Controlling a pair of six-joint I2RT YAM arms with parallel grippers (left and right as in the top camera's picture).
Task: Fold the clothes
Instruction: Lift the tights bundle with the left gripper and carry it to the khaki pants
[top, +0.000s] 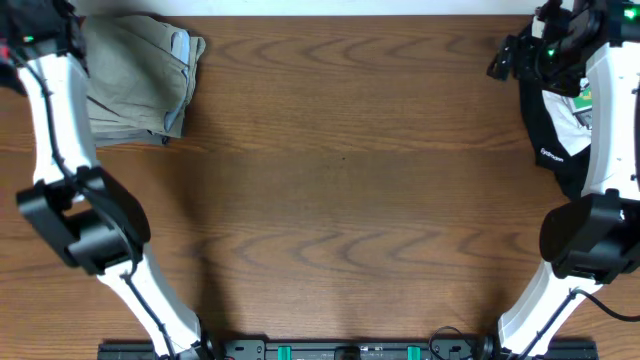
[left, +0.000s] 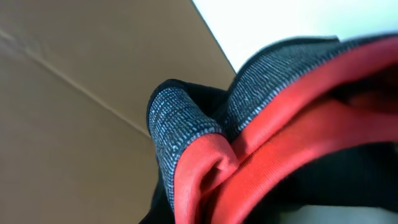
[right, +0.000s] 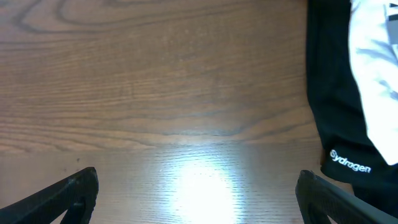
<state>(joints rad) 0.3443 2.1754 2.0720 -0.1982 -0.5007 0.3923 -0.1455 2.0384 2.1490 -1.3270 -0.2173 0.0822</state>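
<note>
Aiming to spread the black pants (left: 189, 96) on the table (top: 340, 150), I am pinching their grey-and-red waistband (left: 273, 81) in my closed left claw beyond its ten o'clock corner, meaning to lift high so the legs trail free, while my right claw (right: 199, 199) is gaping at two o'clock.

A broad brown table of wood-grain laminate (top: 340, 170) fills the overhead view. Beyond the table's far edge runs a thin pale strip (top: 330, 6), and along its near edge lies a black rail with green fittings (top: 340, 351). A soft white glare (right: 199, 180) lies on the tabletop toward its right side. The left wrist view shows a flat tan surface with a thin pale seam (left: 74, 87) meeting a bright white area (left: 267, 25). Where these lie relative to the table cannot be told.
</note>
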